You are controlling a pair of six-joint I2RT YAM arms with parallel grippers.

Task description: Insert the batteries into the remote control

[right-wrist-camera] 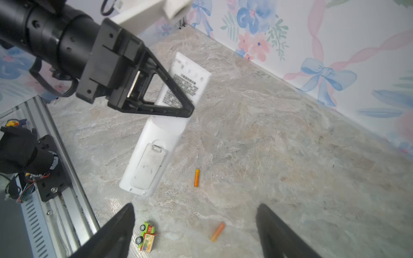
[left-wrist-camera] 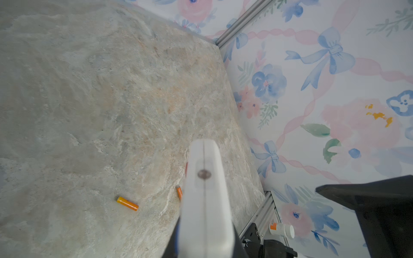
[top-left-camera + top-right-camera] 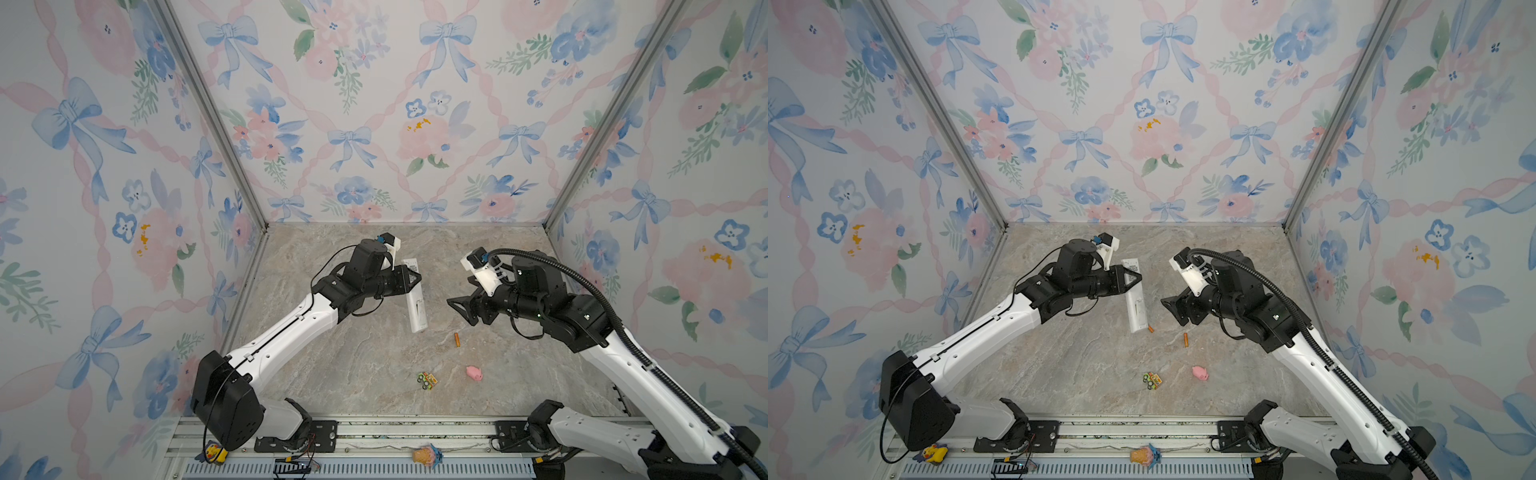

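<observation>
Right wrist: left jaws clamp remote control (image 1: 154, 156); right jaws gape, seemingly empty, near batteries (image 1: 196, 178).

I can't read any text from here. The remote control (image 1: 156, 134) has a grey printed block (image 1: 190, 87) on its back, perhaps a rating label, too blurred to read.

An orange battery (image 3: 1186, 340) lies near the middle of the marbled tabletop (image 3: 332, 374), with a second orange battery (image 3: 1150, 329) near it, leftward. Closer to the front edge sit a green toy truck (image 3: 427, 380) and a pink pig toy (image 3: 473, 372), apart.
</observation>
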